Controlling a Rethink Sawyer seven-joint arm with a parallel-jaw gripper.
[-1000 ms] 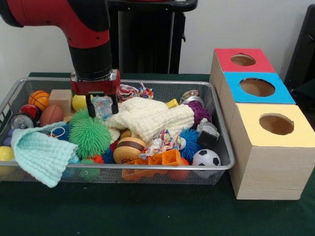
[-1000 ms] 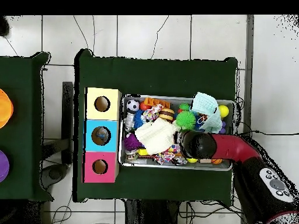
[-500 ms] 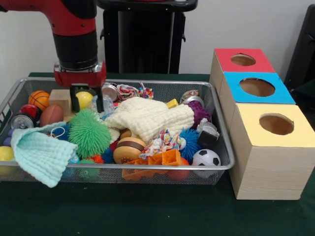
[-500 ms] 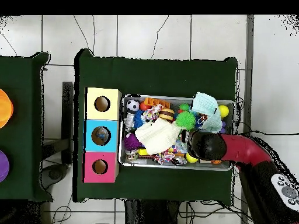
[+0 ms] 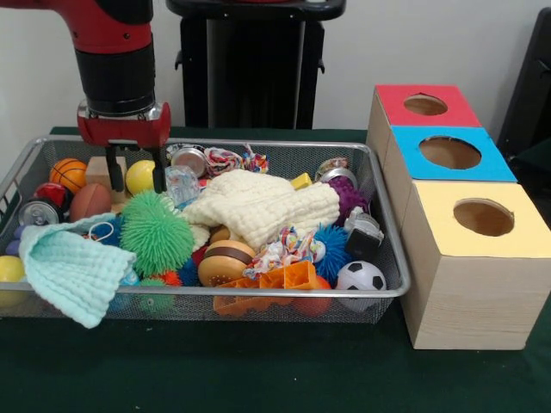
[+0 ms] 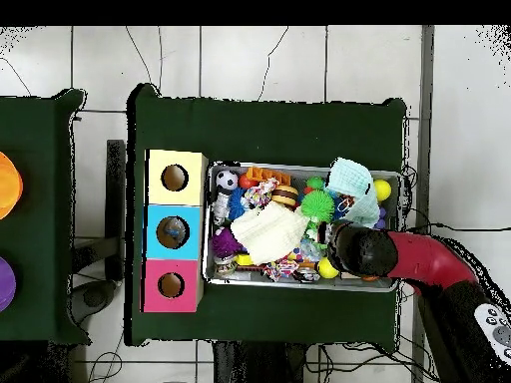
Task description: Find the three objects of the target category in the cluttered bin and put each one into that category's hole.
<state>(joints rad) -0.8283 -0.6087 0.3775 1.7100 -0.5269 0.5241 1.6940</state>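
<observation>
The silver wire mesh bin (image 5: 258,293) is packed with toys and cloths; it also shows in the overhead view (image 6: 299,283). My gripper (image 5: 136,179) hangs open over the bin's far left part, its two black fingers (image 5: 114,179) standing either side of a yellow ball (image 5: 140,176), which rests among the clutter. A wooden block (image 5: 103,170) lies just left of it and a clear crumpled wrapper (image 5: 182,183) just right. In the overhead view the red arm (image 6: 399,257) covers the gripper. Three wooden boxes stand beside the bin, with red (image 5: 426,105), blue (image 5: 450,153) and yellow (image 5: 482,218) tops, each with a round hole.
In the bin: a green spiky ball (image 5: 155,232), a cream cloth (image 5: 263,205), a mint cloth (image 5: 69,267) draped over the front rim, a soccer ball (image 5: 361,277), a basketball (image 5: 67,174), a brown football (image 5: 89,200), a small can (image 5: 39,212).
My gripper has risen and moved left in the front view, from over the clear wrapper to around the yellow ball. The bin's things have not moved.
</observation>
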